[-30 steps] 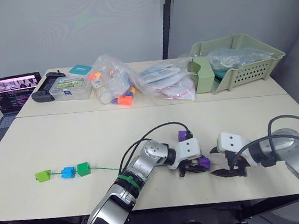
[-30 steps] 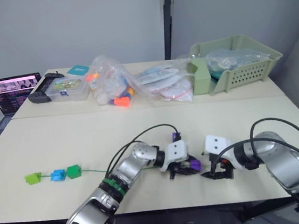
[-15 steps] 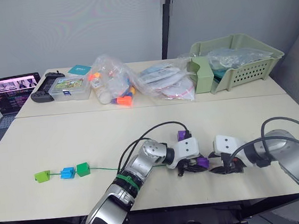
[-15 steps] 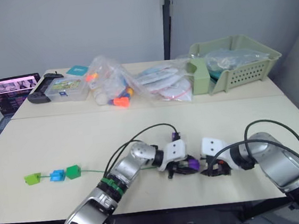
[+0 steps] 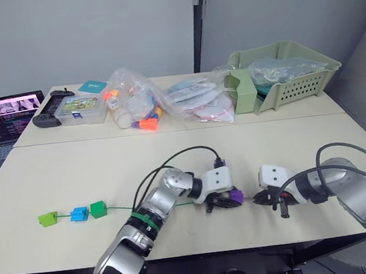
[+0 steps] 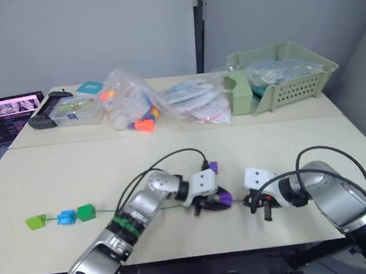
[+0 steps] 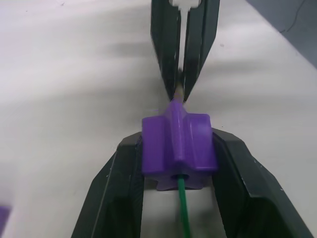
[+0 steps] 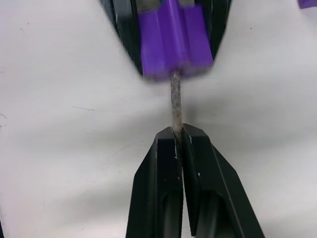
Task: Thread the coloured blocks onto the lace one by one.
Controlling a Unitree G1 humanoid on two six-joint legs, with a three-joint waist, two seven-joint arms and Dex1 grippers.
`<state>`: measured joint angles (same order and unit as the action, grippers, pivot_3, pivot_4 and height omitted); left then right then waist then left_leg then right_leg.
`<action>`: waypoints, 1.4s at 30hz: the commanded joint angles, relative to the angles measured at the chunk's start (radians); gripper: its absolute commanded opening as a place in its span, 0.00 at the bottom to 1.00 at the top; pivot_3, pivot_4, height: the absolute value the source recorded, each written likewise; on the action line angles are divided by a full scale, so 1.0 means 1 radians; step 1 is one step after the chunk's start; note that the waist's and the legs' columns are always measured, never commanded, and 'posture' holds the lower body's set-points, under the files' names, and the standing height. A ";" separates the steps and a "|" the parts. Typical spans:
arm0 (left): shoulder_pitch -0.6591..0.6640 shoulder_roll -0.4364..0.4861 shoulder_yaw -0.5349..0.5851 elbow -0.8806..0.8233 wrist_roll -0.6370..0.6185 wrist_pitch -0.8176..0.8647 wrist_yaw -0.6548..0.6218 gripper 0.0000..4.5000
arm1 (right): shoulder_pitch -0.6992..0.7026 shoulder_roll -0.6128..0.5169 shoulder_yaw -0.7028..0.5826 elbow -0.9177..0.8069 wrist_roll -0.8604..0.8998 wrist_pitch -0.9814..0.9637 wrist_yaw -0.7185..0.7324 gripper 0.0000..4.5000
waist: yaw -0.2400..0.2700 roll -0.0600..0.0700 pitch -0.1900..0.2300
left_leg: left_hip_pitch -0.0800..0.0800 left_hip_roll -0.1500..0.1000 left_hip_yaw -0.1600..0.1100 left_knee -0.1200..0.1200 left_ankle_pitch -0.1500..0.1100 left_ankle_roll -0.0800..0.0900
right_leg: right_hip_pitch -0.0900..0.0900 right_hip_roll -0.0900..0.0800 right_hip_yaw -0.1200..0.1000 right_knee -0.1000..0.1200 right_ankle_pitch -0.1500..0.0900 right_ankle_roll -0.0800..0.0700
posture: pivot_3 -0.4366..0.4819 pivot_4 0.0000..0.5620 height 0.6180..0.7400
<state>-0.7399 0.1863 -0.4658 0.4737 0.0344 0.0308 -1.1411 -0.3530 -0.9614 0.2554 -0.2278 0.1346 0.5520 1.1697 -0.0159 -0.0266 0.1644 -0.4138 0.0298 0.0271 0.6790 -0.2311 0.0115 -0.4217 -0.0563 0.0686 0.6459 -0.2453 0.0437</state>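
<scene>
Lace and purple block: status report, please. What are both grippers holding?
Left gripper shut on purple block. Right gripper shut on lace tip, through the block. Nothing in the way.

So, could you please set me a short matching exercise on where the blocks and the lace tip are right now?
Things:
1. purple block
2. grey lace tip
3. dark green block
4. lime green block

Places:
A. outermost on the lace, at the robot's far left
B. pinched in the right gripper
C. held in the left gripper
D. on the lace, next to the blue block, on its gripper side

Pairs: 1-C, 2-B, 3-D, 4-A
</scene>
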 commanded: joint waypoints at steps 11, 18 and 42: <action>0.238 0.426 0.276 -0.282 -0.169 0.115 -0.097 0.31 | -0.132 0.069 0.071 0.098 -0.033 -0.088 0.070 0.00 | -0.018 0.000 0.000 | 0.001 0.002 0.001 -0.001 0.000 0.000 | -0.001 0.000 0.000 0.001 0.000 -0.001 | 0.48 0.27 1.00; 0.408 0.660 0.398 -0.288 -0.199 0.042 -0.166 0.31 | -0.159 0.101 0.084 0.136 -0.047 -0.115 0.087 0.00 | -0.021 0.000 0.000 | 0.002 0.002 0.002 -0.001 0.000 0.000 | -0.001 0.000 0.000 0.001 0.000 -0.001 | 0.48 0.27 1.00; 0.437 0.838 0.601 -0.361 -0.388 0.092 -0.230 0.99 | -0.211 0.184 0.103 0.128 -0.039 -0.094 0.122 0.00 | 0.006 0.000 0.000 | 0.004 0.003 0.006 -0.003 -0.001 0.001 | -0.002 -0.002 -0.001 0.002 -0.002 -0.004 | 0.48 0.27 1.00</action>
<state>-0.2745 1.0359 0.1360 0.1825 -0.3167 0.0999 -1.3928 -0.5403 -0.7837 0.3589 -0.0761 0.0911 0.4554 1.2850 -0.0100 -0.0270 0.1648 -0.4106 0.0329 0.0331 0.6763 -0.2316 0.0120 -0.4239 -0.0579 0.0673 0.6480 -0.2468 0.0402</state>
